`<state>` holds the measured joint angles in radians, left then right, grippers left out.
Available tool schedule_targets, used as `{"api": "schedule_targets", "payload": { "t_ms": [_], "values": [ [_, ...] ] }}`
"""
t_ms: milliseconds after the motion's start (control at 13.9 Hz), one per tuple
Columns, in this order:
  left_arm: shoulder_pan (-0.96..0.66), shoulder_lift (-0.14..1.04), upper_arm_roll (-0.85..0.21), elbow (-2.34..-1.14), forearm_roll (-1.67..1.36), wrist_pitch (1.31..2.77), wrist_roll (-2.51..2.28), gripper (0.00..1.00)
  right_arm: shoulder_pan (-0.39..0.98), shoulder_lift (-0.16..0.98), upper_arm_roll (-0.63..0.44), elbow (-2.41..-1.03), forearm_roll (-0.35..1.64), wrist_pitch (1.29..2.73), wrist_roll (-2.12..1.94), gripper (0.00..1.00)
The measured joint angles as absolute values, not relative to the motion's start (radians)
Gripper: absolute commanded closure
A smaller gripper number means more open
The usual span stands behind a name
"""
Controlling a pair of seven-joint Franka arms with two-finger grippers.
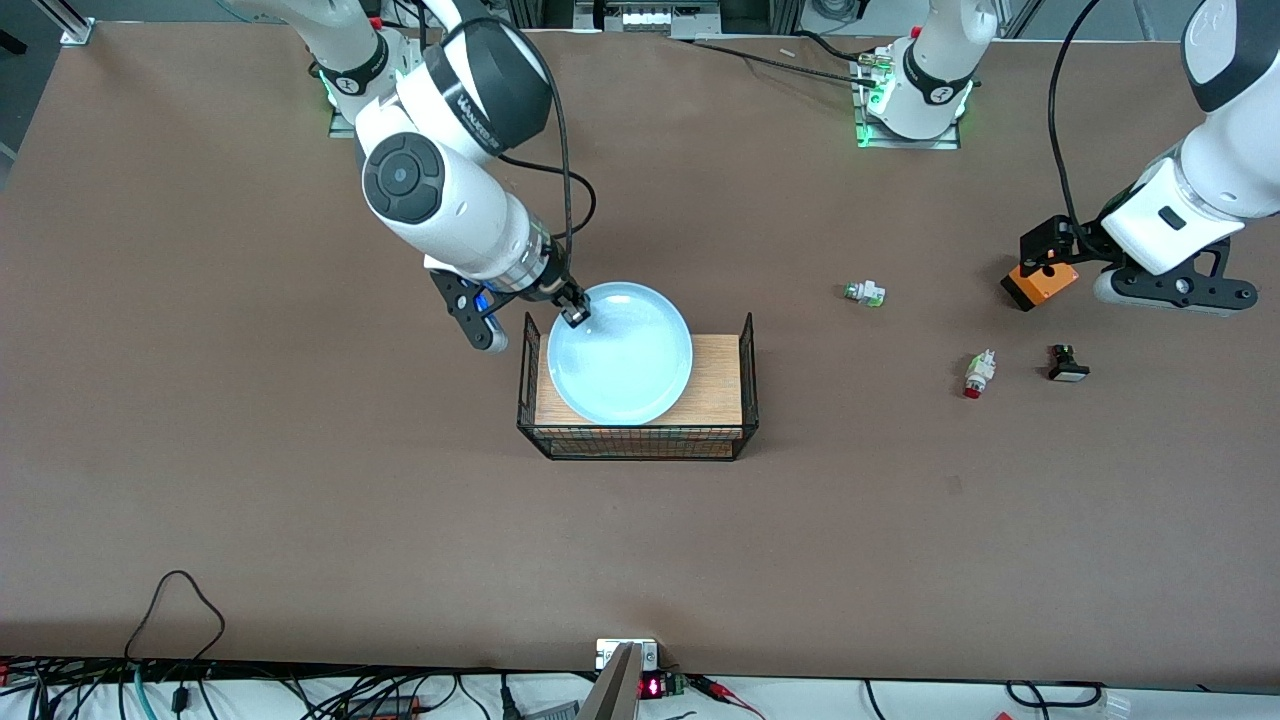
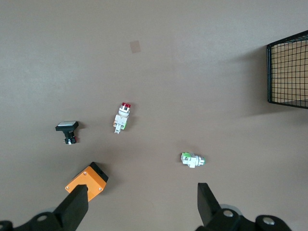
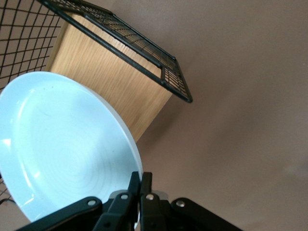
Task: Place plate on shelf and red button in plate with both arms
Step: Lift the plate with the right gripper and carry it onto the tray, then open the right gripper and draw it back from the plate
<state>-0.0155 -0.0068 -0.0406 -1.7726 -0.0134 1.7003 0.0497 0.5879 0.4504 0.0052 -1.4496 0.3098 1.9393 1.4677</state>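
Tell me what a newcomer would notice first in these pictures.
The pale blue plate stands out first: it sits over the wooden shelf in the wire rack at mid-table, its rim pinched by the shut right gripper. Toward the left arm's end, the open left gripper hangs above three small buttons, the red button among them, beside an orange block.

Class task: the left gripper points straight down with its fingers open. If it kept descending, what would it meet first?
Probably bare table. The left gripper hangs open over it, between the orange block and green-capped button; depth is uncertain.
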Motion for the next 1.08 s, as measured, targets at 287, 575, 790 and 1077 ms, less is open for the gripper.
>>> {"api": "schedule_targets", "payload": {
  "t_ms": [287,575,790,1077],
  "values": [
    [-0.015,-0.007,-0.041,-1.773,-0.013,1.7,0.05,0.0,0.597,0.483,0.007,-1.479,0.307,2.0,1.468,1.0],
    [-0.015,-0.007,-0.041,-1.773,-0.013,1.7,0.05,0.0,0.6,0.496,0.005,-1.494,0.274,2.023,1.447,0.0],
    [-0.015,-0.007,-0.041,-1.773,-0.013,1.7,0.05,0.0,0.594,0.499,-0.004,-1.497,0.266,2.059,1.439,0.0],
    [-0.015,-0.005,-0.041,-1.773,-0.013,1.7,0.05,0.0,0.588,0.474,-0.018,-1.478,0.254,2.075,1.383,0.0]
  ]
}}
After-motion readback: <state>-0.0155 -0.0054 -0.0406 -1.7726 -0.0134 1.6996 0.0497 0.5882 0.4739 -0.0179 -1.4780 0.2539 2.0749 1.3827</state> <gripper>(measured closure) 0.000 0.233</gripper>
